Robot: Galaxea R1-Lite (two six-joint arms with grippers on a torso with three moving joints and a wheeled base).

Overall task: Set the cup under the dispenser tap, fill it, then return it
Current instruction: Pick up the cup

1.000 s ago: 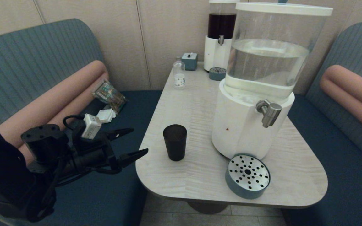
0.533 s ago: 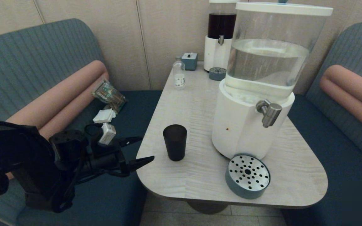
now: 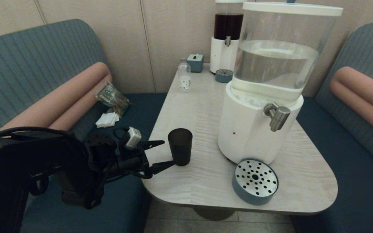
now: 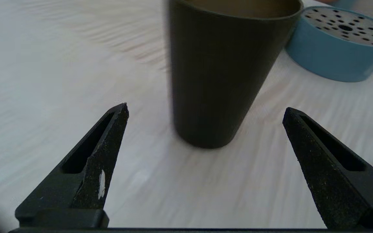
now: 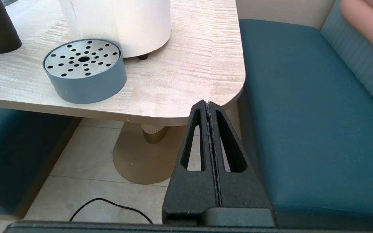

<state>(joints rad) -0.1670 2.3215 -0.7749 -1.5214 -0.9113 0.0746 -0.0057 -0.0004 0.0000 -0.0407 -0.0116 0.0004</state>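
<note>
Just at the dark tumbler's point(image 3: 180, 146) nine o'clock, left gripper point(image 3: 168, 152) fingers spread wide, not touching it; right gripper point(image 5: 209, 105) pressed together.

Pretty dim and warm from the head view, soft shadows only, faint sheen on the tank point(image 3: 277, 61). Way brighter from the wrists, table point(image 4: 44, 64) nearly washed out. Motion smear on the cup point(image 4: 222, 71) and wood grain there. Right wrist view sharp, evenly lit.
</note>
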